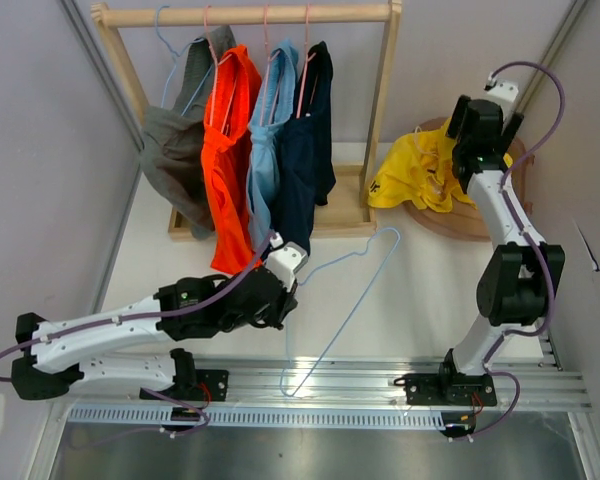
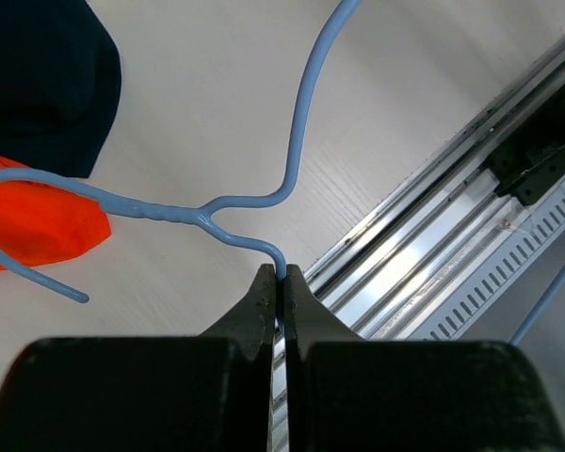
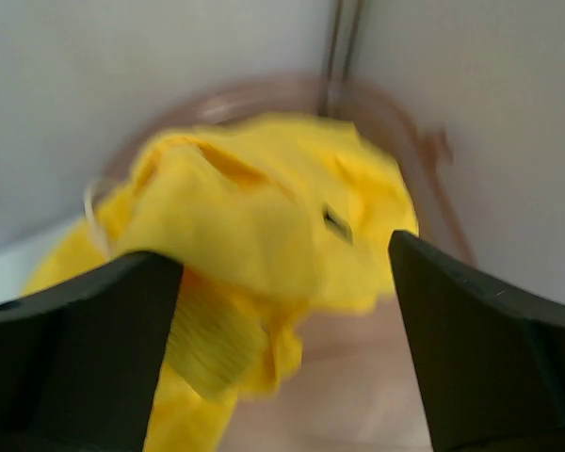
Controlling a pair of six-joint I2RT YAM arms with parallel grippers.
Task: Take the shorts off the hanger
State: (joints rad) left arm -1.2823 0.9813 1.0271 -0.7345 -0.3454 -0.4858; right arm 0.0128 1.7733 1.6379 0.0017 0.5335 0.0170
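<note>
Yellow shorts (image 3: 264,198) lie heaped beneath the spread right claw (image 3: 282,273).

Your left gripper (image 2: 280,281): clamped on thin light-blue wire hanger (image 2: 299,132).
Left edge: orange cloth shorts (image 2: 38,224), navy cloth shorts (image 2: 47,75).

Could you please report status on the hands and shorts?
Left hand shut on empty light-blue wire hanger. Right hand open over yellow cloth shorts in round wooden tray. Four more cloth shorts hang on wooden rack. No obstruction seen.
</note>
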